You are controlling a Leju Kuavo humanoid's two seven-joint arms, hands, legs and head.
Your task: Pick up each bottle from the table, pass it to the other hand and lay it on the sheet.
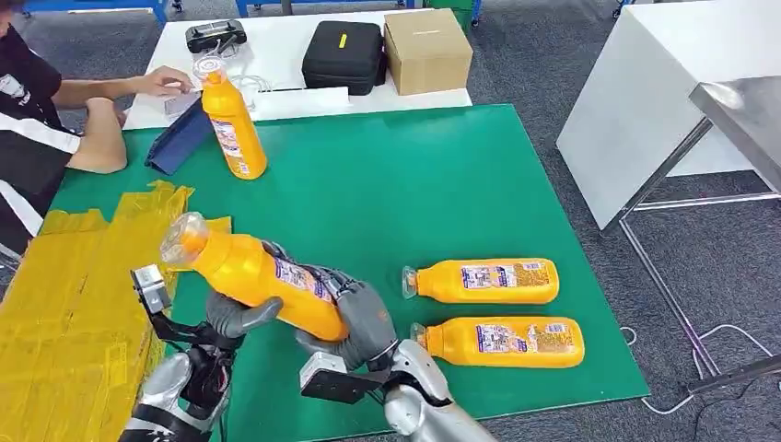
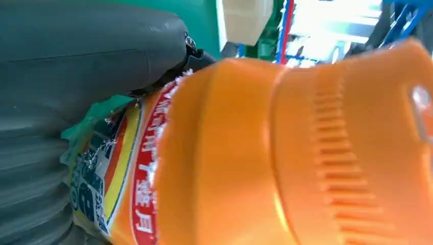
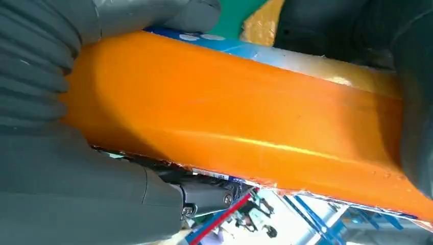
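Desk, covered in green, carries the work. A crumpled yellow sheet lies over its near left part. A person sits at the far left with a hand resting on the white table beyond, where a cardboard box and a black case stand.

Bottles: one orange bottle stands upright at the far left of the desk. Two more lie on their sides at the near right, the farther lying bottle just beside the nearer lying bottle, caps pointing left.

The held bottle is raised over the near edge, tilted, cap up and to the left, close to the sheet's right margin. The right hand is wrapped around its lower body, fingers closed on it. The left hand has its thumb against the underside near the middle; the left wrist view suggests contact, though whether its grip is fully closed cannot be told.

Judgement: the hand-to-hand pass is in progress. The next move calls for the left hand to secure a firm hold before the right lets go, then a carry leftward to lay the bottle flat on the sheet.
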